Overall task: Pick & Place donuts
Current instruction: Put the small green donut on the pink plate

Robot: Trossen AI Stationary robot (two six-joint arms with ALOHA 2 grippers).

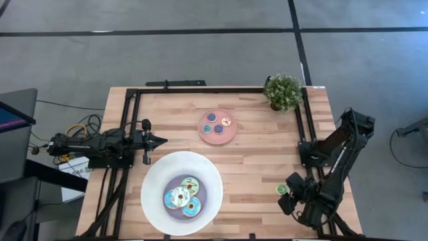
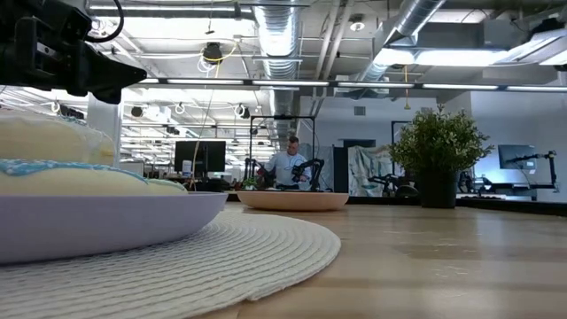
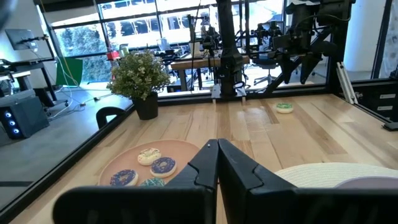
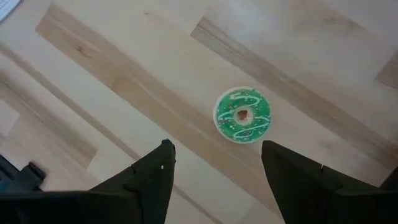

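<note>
One small green donut [image 4: 242, 116] lies on bare table [image 4: 124, 68] near right edge; right end effector [image 4: 214, 163] above, fingers spread wide, empty.

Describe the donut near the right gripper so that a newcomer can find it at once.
Start at the potted plant in the table's far right corner, then follow the right edge toward the near side to the right gripper, which is open. Just beside it, a small green donut with white squiggles lies alone on bare wood; all other donuts sit on plates.
</note>
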